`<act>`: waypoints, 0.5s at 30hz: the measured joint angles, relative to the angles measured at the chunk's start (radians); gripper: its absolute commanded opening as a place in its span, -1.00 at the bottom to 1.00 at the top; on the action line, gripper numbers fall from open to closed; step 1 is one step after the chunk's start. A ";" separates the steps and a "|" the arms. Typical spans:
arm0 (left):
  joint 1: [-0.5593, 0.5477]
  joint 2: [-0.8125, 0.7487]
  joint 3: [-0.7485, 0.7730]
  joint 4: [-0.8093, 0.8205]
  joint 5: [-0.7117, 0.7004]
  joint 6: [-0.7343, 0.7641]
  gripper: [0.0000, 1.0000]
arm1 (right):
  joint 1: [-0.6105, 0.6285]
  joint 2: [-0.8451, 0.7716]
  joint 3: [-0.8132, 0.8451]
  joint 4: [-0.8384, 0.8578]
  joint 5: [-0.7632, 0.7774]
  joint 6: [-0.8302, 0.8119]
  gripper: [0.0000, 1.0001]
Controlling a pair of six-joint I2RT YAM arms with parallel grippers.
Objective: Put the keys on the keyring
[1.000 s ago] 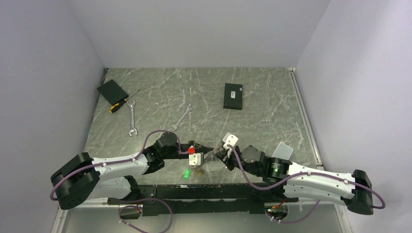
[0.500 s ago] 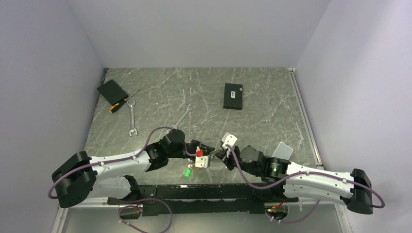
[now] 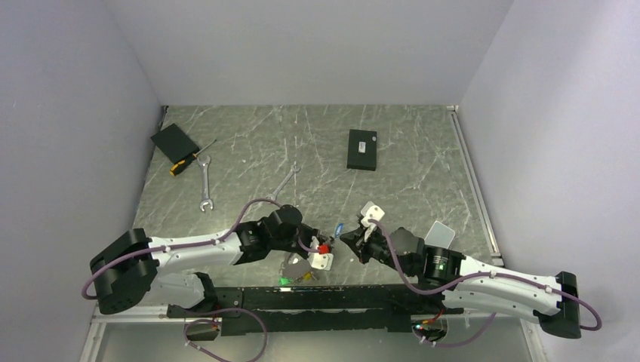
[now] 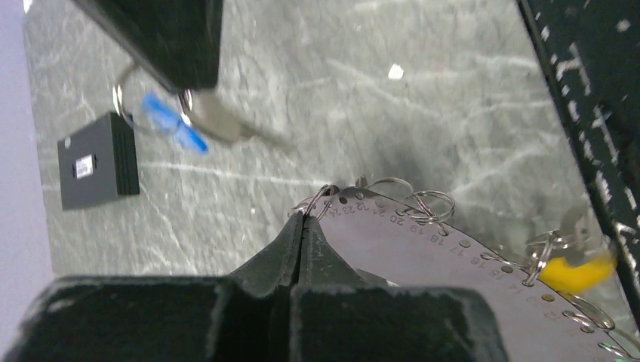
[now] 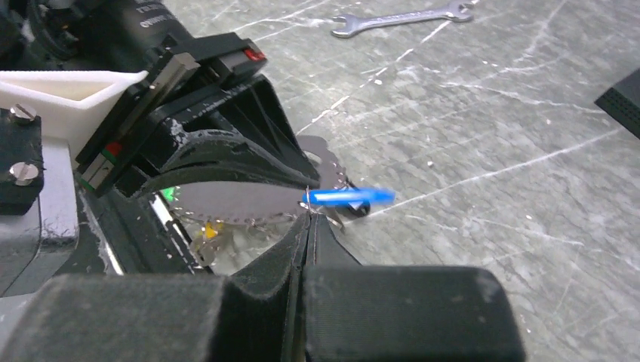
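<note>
Left gripper (image 4: 302,219) is seen clamped on the rim of the keyring (image 4: 423,249), a flat grey plate with numbered holes and small wire rings hung along its edge. The plate is held over the near edge of the worktop (image 3: 407,188), about midway along it. A yellow key (image 4: 577,273), blurred, and a green key (image 3: 285,280) are hung from those rings. The right gripper (image 5: 308,219) is closed on a blue key (image 5: 349,196) and its small ring, just beside the plate's rim. A wrench (image 3: 205,185) and a screwdriver (image 3: 189,160) are laid by a flat black box (image 3: 173,141) near the far left corner. A second wrench (image 3: 284,183) is laid nearer the middle. A second black box (image 3: 362,149) is set toward the far edge.
</note>
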 measured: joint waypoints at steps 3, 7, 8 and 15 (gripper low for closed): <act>0.002 -0.018 0.000 -0.052 -0.051 0.014 -1.00 | 0.000 0.000 0.000 -0.018 0.035 0.016 -1.00; 0.002 -0.055 -0.015 -0.086 -0.068 0.020 -1.00 | 0.000 0.020 0.000 -0.018 0.094 0.019 -1.00; 0.002 -0.059 -0.023 -0.087 -0.069 0.013 -1.00 | 0.000 0.028 0.000 -0.018 0.111 0.018 -1.00; 0.000 -0.010 -0.148 0.074 -0.112 -0.162 -0.98 | 0.000 0.091 0.000 0.006 0.178 0.006 -1.00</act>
